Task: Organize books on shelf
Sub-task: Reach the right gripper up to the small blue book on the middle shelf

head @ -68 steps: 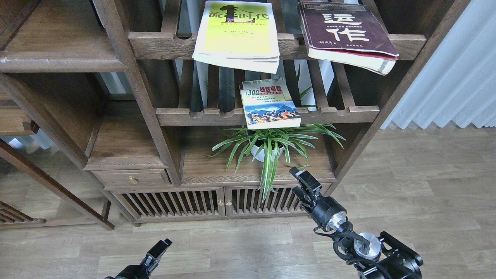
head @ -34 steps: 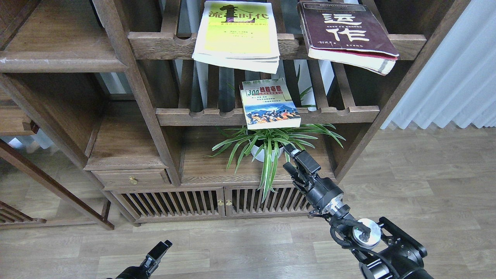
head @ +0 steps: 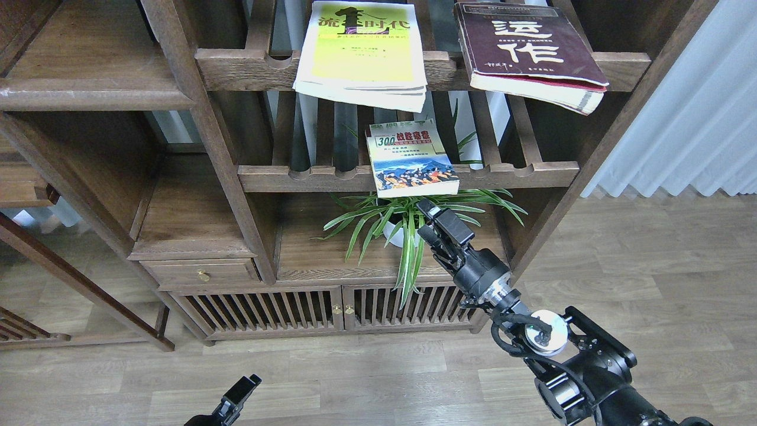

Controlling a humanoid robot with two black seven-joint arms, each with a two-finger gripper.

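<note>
Three books lie flat on slatted racks. The yellow-green book (head: 361, 50) and the maroon book (head: 526, 50) overhang the upper rack's front rail. The smaller "300" book (head: 413, 160) rests on the lower rack. The shelf (head: 89, 89), a solid brown plank with a scuffed front edge, sits at the upper left and is bare. My right gripper (head: 433, 214) points up just below the "300" book, among the plant's leaves; its fingers look dark and blend together. My left gripper (head: 243, 390) shows only its tip at the bottom edge.
A potted spider plant (head: 408, 228) in a white pot stands on the ledge under the lower rack, right beside my right gripper. Cabinet doors (head: 295, 310) and a small drawer (head: 204, 273) lie below. A white curtain (head: 692, 118) hangs at the right.
My right arm has risen and moved left, from in front of the cabinet doors up into the plant leaves under the "300" book. The left gripper sank slightly. The books stayed put.
</note>
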